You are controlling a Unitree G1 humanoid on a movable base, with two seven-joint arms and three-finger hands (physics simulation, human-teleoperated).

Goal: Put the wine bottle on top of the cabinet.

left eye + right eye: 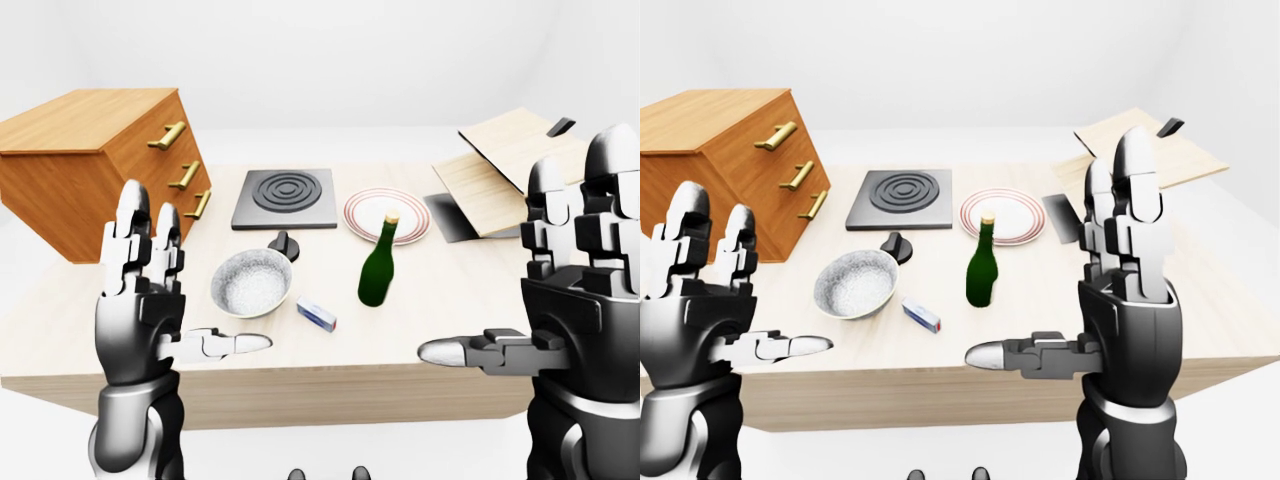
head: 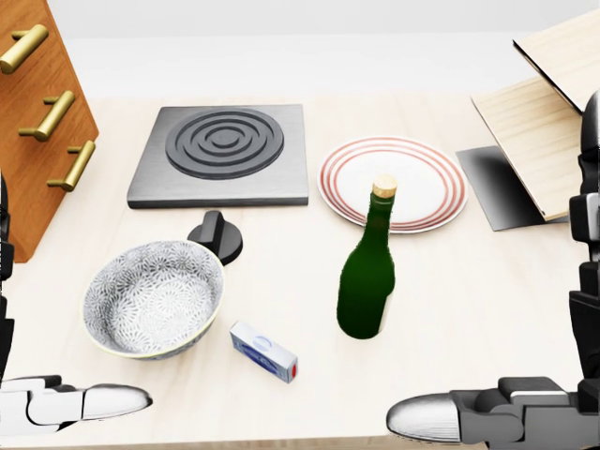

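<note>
Plain white walls and pale floor under even, soft light, a light wooden table (image 1: pixel 330 350) filling the middle of the left-eye view, with stacked pale wooden boards (image 1: pixel 500 165) lying on it at two o'clock.

both the left hand (image 1: pixel 140 300) and right hand (image 1: pixel 1125 290) are raised, fingers upright, thumbs pointing inward.

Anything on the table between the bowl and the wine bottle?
Yes: in the head view a small blue-and-white box lies flat between the bowl and the wine bottle, touching neither.
</note>
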